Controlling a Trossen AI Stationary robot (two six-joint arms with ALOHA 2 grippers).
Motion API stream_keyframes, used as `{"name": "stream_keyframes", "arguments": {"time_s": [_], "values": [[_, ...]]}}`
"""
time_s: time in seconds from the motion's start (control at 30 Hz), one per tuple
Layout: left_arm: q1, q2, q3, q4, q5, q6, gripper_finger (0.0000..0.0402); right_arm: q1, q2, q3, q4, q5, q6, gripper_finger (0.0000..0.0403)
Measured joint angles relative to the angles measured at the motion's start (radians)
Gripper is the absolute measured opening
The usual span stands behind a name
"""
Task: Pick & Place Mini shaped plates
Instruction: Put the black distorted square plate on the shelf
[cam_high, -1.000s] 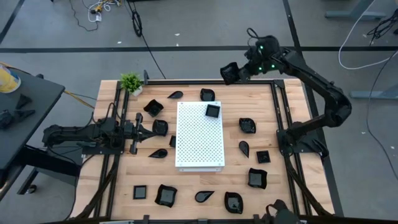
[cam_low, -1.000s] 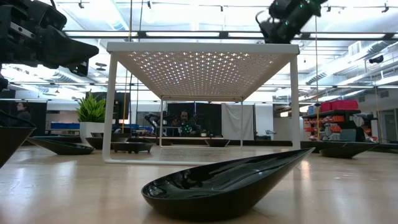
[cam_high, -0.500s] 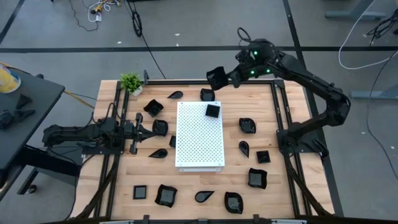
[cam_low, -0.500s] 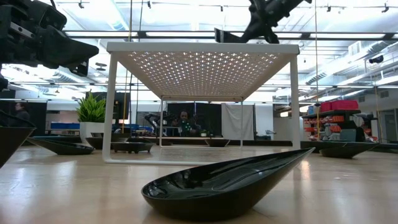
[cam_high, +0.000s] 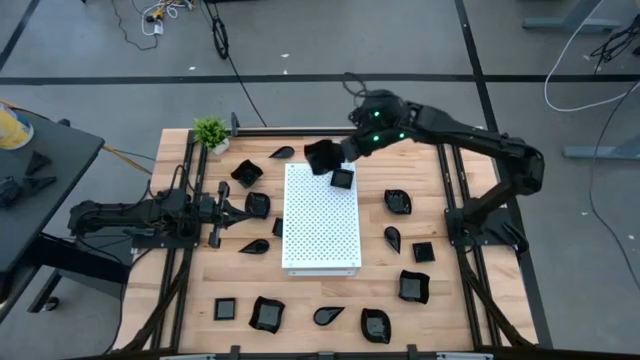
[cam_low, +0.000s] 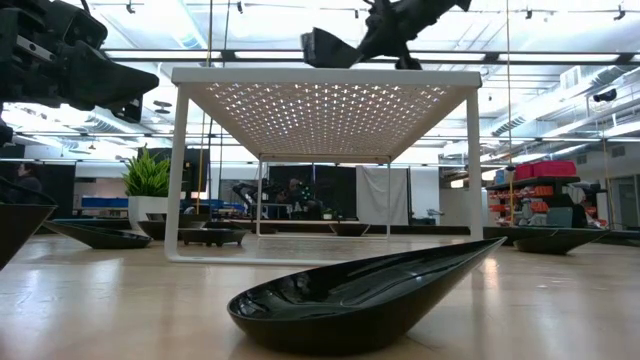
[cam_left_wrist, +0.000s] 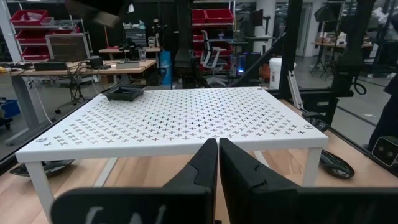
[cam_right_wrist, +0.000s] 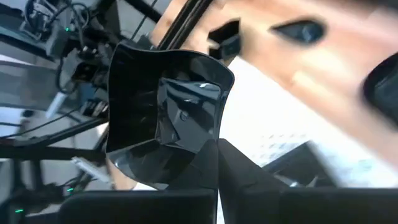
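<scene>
- Our right gripper is pinched tight on the edge of one wavy black plate. In the right wrist view the plate sticks out past the tips of the two fingers, tipped up so we look into its shiny bowl.
- The held plate hangs in the air over the far end of the white board. From table height the plate is above the board's top, not touching it.
- Just beside the held plate, toward the right arm's side, a small square plate already sits on the board. We think the clear part of the board, toward the left arm and the far end, is where the held plate should go down.
- The board's long side runs from far to near. The right arm reaches over its far short end, so we judge it is the nearer arm for this drop.
- Our left gripper rests low at the board's left side, fingers closed on nothing. Its own view shows the fingers together, pointing at the board.
- Many more black plates lie on the wooden table around the board, like the leaf one and the square one.
</scene>
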Motion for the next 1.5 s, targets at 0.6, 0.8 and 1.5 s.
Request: {"name": "stream_keyframes", "arguments": {"time_s": [0.6, 0.8, 1.5], "values": [[0.0, 0.0, 0.0, 0.0, 0.0, 0.0, 0.0021, 0.139, 0.153, 0.0, 0.181, 0.034, 0.42, 0.0], [0.0, 0.0, 0.0, 0.0, 0.0, 0.0, 0.0021, 0.145, 0.167, 0.0, 0.141, 0.124, 0.461, 0.0], [0.0, 0.0, 0.0, 0.0, 0.0, 0.0, 0.0021, 0.179, 0.232, 0.001, 0.101, 0.226, 0.559, 0.0]]}}
